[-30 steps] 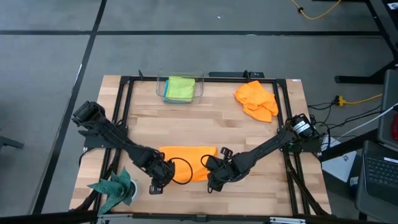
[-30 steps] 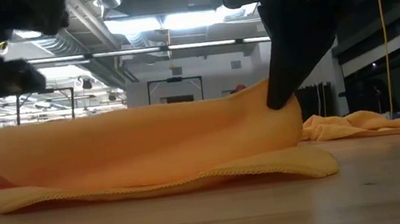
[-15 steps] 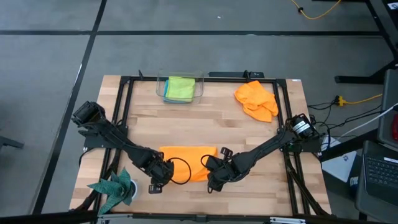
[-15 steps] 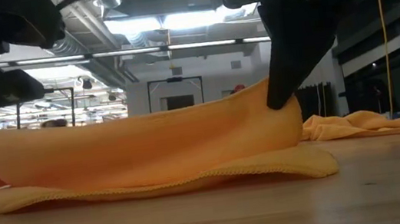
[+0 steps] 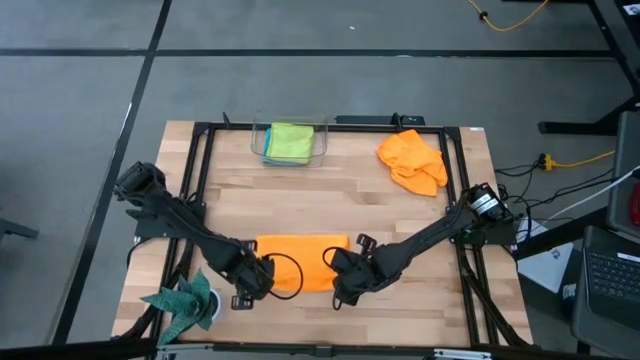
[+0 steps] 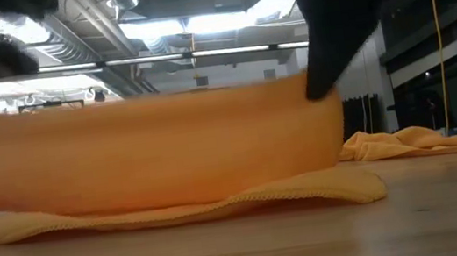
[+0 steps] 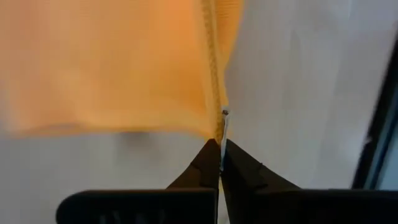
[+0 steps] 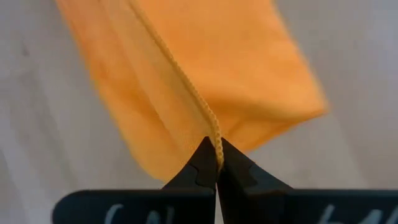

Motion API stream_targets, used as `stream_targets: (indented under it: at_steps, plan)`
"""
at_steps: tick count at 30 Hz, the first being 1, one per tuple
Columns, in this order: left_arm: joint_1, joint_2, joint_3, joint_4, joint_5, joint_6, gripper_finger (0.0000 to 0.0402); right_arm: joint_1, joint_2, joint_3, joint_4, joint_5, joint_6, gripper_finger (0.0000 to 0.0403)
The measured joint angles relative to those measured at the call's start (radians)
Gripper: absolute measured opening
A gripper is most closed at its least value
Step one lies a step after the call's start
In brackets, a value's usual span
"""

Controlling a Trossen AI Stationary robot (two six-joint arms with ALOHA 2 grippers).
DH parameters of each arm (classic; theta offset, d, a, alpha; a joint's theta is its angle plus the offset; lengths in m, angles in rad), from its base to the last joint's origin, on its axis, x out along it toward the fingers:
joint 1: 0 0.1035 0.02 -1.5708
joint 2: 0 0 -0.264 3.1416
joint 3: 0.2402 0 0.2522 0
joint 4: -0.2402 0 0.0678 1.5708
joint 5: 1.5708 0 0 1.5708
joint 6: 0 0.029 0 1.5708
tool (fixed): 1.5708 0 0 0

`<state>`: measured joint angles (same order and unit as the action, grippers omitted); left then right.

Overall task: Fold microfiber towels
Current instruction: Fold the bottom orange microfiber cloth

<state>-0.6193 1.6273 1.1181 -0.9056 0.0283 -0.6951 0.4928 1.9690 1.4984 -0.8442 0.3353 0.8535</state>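
**benchbot_fan:** Orange towel is the one being worked, sitting at the near side of the table strung between the two pincers. Left gripper is clamped fully shut on one corner, hem pinched right at its fingertips; right gripper is shut just as tight on the other corner.

**foldnerd42:** Why both corners at once?

**benchbot_fan:** My guess: lifting that edge evenly so it can swing over the far half for a clean fold. From table level the raised layer stands up like a curtain, with the bottom layer flat on the wood under it.

**foldnerd42:** And the rest?

**benchbot_fan:** Second orange towel lies crumpled well beyond the right pincer, unfolded. Lime-green towel sits on the blue towel in a clear bin far past both. Teal spiky plant is just outboard of the left pincer, not involved.
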Motion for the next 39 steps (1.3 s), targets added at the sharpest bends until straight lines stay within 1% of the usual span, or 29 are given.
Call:
stream_targets:
  at_steps: [2, 4, 8, 10, 11, 13, 16, 19, 21, 23, 26, 29, 34, 39]
  plan:
    - [0.008, -0.017, 0.057, -0.123, -0.050, 0.018, 0.0000, -0.009, 0.000, 0.049, -0.092, 0.041, -0.019, 0.0000]
    - [0.022, -0.035, 0.112, -0.240, -0.119, 0.024, 0.0000, -0.023, 0.000, 0.107, -0.185, 0.115, -0.046, 0.0000]
    - [0.078, -0.056, 0.208, -0.482, -0.338, 0.024, 0.0000, -0.073, -0.002, 0.185, -0.307, 0.268, -0.090, 0.0000]
    - [0.120, -0.059, 0.233, -0.538, -0.427, 0.025, 0.0000, -0.111, -0.002, 0.199, -0.327, 0.310, -0.127, 0.0000]
    - [0.142, -0.060, 0.234, -0.545, -0.455, 0.035, 0.0000, -0.131, -0.002, 0.200, -0.331, 0.322, -0.143, 0.0000]
    - [0.188, -0.060, 0.216, -0.514, -0.474, 0.096, 0.0000, -0.171, -0.002, 0.189, -0.333, 0.342, -0.180, 0.0000]
    - [0.262, -0.058, 0.141, -0.443, -0.480, 0.189, 0.0000, -0.231, -0.002, 0.153, -0.331, 0.391, -0.206, 0.0000]
    - [0.333, -0.057, 0.063, -0.417, -0.528, 0.211, 0.0000, -0.291, -0.002, 0.115, -0.328, 0.457, -0.236, 0.0000]
    - [0.376, -0.057, 0.028, -0.407, -0.569, 0.229, 0.0000, -0.333, -0.002, 0.094, -0.308, 0.466, -0.277, 0.0000]
    - [0.414, -0.057, 0.001, -0.385, -0.580, 0.256, 0.0000, -0.367, -0.002, 0.072, -0.246, 0.445, -0.321, 0.0000]
    - [0.454, -0.057, -0.010, -0.347, -0.560, 0.283, 0.0000, -0.398, -0.001, 0.038, -0.133, 0.382, -0.385, 0.0000]
    - [0.462, -0.057, -0.010, -0.335, -0.556, 0.280, 0.0000, -0.405, -0.001, 0.018, -0.051, 0.357, -0.389, 0.0000]
    - [0.421, -0.057, -0.010, -0.331, -0.480, 0.248, 0.0000, -0.376, -0.001, 0.015, -0.065, 0.323, -0.386, 0.0000]
    - [0.342, -0.057, -0.010, -0.307, -0.380, 0.153, 0.0000, -0.312, -0.001, 0.015, -0.067, 0.267, -0.343, 0.0000]
